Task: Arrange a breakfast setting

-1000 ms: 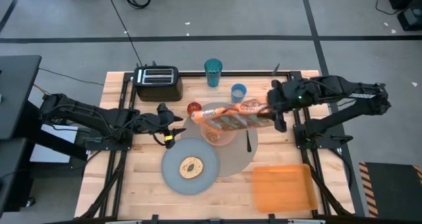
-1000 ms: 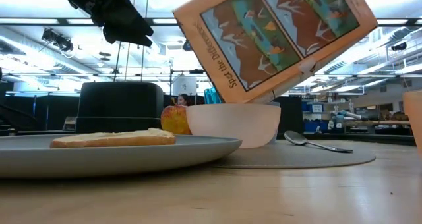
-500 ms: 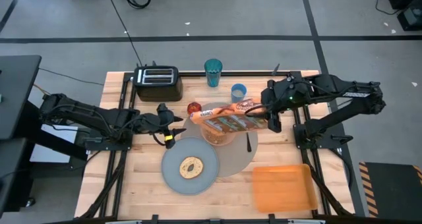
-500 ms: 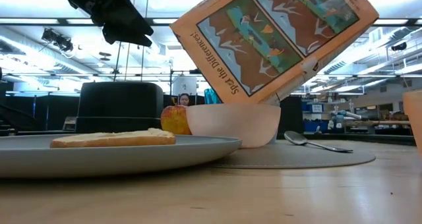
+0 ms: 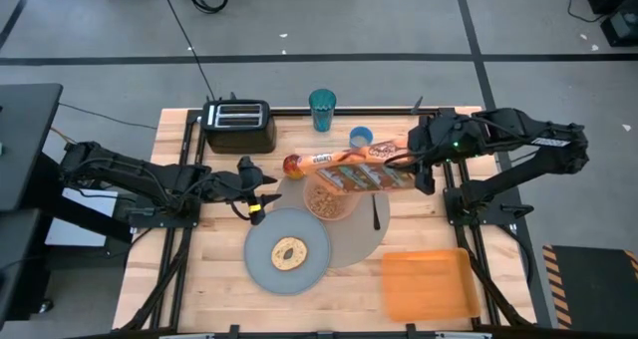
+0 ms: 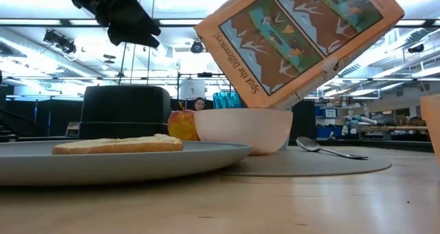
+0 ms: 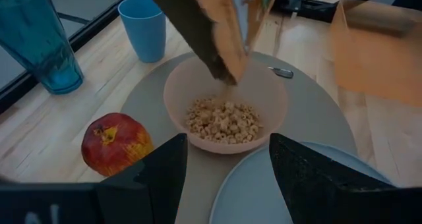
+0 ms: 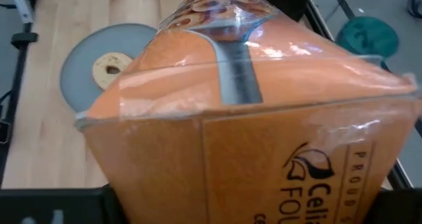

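Note:
My right gripper (image 5: pixel 411 167) is shut on the orange cereal box (image 5: pixel 354 169), which hangs tilted over the pink bowl (image 5: pixel 329 201) of cereal on the tan mat (image 5: pixel 364 241). The box also shows in the low view (image 6: pixel 295 41). The toast ring (image 5: pixel 289 251) lies on the grey-blue plate (image 5: pixel 267 264). The spoon (image 5: pixel 375 211) lies on the mat right of the bowl. The apple (image 5: pixel 292 164) and the blue cup (image 5: pixel 360 138) stand on the wood beyond the mat. My left gripper (image 5: pixel 257 187) is open and empty left of the bowl, also seen in its wrist view (image 7: pixel 224 184). My right gripper holds the cereal box by its right, closed end (image 8: pixel 125 178), the box between the two fingers. The fingers come slanting down from the table's right and lie along the box. The box is lifted clear and tilted, its left end (image 6: pixel 237 69) lower, above the bowl's far side.
A black toaster (image 5: pixel 239 125) and a teal glass (image 5: pixel 322 108) stand at the far edge. A flat orange tray (image 5: pixel 427 284) lies at the near right. Bare wood lies at the near left.
My right gripper has swung the cereal box a little toward the table's far edge. The box stays tilted and lifted clear, and more of the bowl's cereal shows from above.

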Controlling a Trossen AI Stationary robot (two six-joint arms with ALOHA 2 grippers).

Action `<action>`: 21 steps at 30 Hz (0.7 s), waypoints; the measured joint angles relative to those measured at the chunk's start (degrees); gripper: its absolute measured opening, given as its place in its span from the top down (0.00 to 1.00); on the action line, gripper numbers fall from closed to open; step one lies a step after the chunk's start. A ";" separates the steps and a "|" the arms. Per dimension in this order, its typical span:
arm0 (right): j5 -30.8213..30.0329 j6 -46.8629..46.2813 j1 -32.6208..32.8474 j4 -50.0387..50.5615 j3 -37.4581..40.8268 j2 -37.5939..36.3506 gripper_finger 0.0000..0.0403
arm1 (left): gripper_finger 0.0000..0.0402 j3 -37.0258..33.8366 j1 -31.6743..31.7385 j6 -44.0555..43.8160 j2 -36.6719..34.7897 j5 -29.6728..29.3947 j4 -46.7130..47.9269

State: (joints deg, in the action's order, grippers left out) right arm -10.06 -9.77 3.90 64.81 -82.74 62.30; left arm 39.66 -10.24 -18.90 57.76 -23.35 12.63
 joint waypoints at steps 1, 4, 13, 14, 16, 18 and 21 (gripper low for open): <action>-0.62 -0.59 0.00 0.37 0.02 -0.20 0.49 | 0.45 0.00 0.00 0.00 0.00 0.00 -0.21; -1.22 -1.15 0.00 0.86 0.02 -0.89 0.49 | 0.45 0.00 -0.02 0.02 0.00 0.02 -0.97; -0.64 5.24 0.00 3.48 0.02 -2.55 0.49 | 0.45 0.00 0.00 0.07 0.00 0.00 -1.85; -0.64 6.63 0.00 3.54 0.02 -2.56 0.49 | 0.45 0.00 0.00 0.07 0.00 0.01 -2.01; -0.64 8.74 0.00 3.34 0.02 -2.53 0.49 | 0.45 0.00 0.00 0.25 0.00 0.00 -2.30; -0.61 10.25 0.00 2.75 0.02 -2.28 0.49 | 0.45 0.00 0.00 0.73 0.00 0.00 -3.01; -0.55 13.04 0.00 0.61 0.04 -1.80 0.49 | 0.45 0.00 -0.02 1.01 0.00 0.00 -3.79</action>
State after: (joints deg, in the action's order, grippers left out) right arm -10.61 3.27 3.90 65.42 -82.70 60.51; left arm 39.66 -10.26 -17.89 57.76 -23.35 8.85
